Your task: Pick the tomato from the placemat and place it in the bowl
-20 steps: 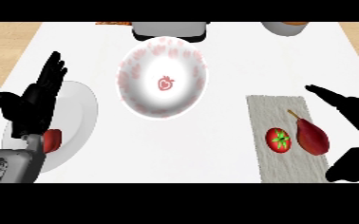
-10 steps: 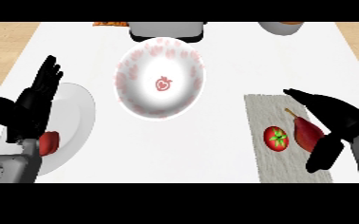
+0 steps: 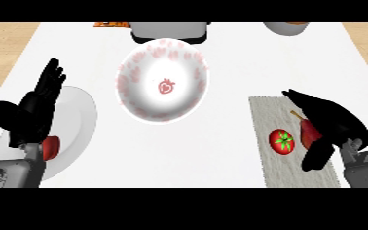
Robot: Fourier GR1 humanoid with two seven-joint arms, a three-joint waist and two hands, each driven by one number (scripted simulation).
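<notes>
Tomato (image 3: 283,141) beside right hand (image 3: 327,122)

Bowl (image 3: 164,87) sits mid-counter (image 3: 237,58). Placemat (image 3: 287,168) lies to its right, nearer the front edge, with tomato (image 3: 283,141) on it and a pear (image 3: 309,131) just right of the tomato. Plate (image 3: 75,122) lies left of the bowl.

Red tomato (image 3: 283,141) lies on the grey placemat (image 3: 287,165); patterned white bowl (image 3: 163,80) sits apart.
</notes>
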